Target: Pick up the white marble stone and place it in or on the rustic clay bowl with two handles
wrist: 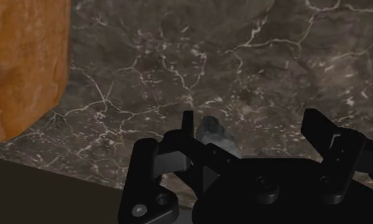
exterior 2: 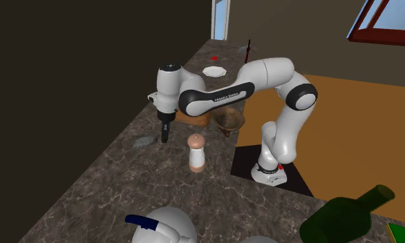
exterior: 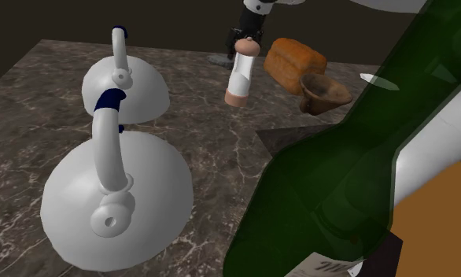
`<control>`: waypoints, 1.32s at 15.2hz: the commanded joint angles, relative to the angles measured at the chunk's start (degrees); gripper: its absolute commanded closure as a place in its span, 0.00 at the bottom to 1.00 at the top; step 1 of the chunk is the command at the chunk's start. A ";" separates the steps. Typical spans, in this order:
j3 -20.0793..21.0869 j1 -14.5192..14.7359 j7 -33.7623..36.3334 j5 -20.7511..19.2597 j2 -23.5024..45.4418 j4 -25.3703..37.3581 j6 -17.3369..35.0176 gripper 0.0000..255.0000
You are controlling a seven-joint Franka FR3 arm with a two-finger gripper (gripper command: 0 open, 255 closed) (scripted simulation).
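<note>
I found the gripper (wrist: 252, 119) open, its two black fingers (wrist: 187, 127) standing wide apart and clasping nothing. The stone (wrist: 214, 132), a small grey mottled piece, lay on the dark veined countertop (wrist: 274, 57) in the gap between the fingers, close to one of them; I could not tell whether that finger touched it. In the second exterior view the gripper (exterior 2: 165, 135) pointed straight down, low over the counter, with the stone (exterior 2: 143, 143) just beside it toward that view's left, near the counter's edge. A brown loaf of bread (exterior: 296, 61) sat near the hand. The brown clay bowl (exterior: 325, 93) stood just beside the loaf, well apart from the stone. A white shaker (exterior: 239, 75) with a pinkish cap and base stood upright near the gripper in the shoulder view. Further out, I noted two white domed kettles (exterior: 115, 201) with blue-trimmed handles, and a dark green bottle (exterior: 355, 157) across the shoulder view's right foreground.
</note>
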 commanded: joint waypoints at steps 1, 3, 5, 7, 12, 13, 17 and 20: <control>0.16 -0.01 0.29 -0.94 5.09 5.13 0.18 0.00; 0.28 0.04 0.60 -1.89 9.67 9.87 0.17 0.00; 0.32 0.15 0.87 -2.85 14.37 15.10 -0.18 0.00; 0.29 0.17 0.93 -3.05 15.56 15.74 0.39 0.00; 0.19 0.04 0.97 -3.09 16.57 13.33 3.83 0.00; 0.16 0.00 0.98 -3.10 16.95 12.64 4.89 0.00; 0.16 0.00 0.98 -3.10 16.95 12.64 4.89 0.00; 0.16 0.00 0.98 -3.10 16.95 12.64 4.89 0.00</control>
